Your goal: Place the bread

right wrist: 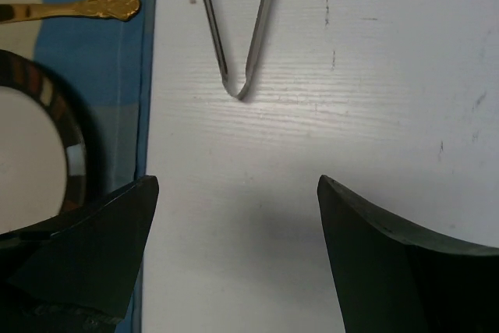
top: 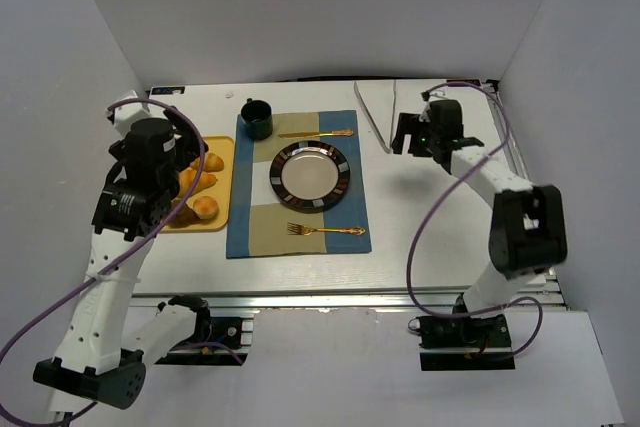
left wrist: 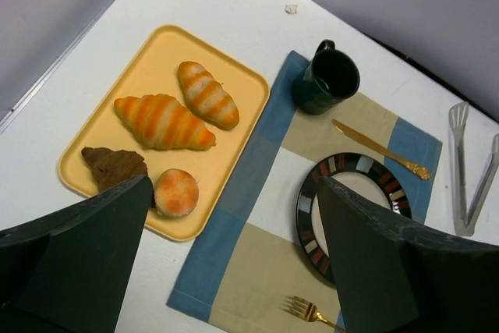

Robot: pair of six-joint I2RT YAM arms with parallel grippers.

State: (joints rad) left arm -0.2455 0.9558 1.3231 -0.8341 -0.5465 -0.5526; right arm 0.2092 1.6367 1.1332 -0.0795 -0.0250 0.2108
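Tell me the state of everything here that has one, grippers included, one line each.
Left gripper: open, empty
Right gripper: open, empty
Round bun: on the tray, not held
Dark chunk: on the tray, not held
Croissants: on the tray
Mug: upright
Plate: empty
Tongs: lying flat, arms spread

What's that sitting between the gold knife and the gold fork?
The round plate with the striped dark rim, on the placemat. The top external view shows knife, plate and fork in line.

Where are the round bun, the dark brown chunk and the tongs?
round bun (left wrist: 176, 192), left wrist view, middle of its top.
dark brown chunk (left wrist: 113, 166), left wrist view, its visible middle.
tongs (left wrist: 461, 177), left wrist view, one arm.
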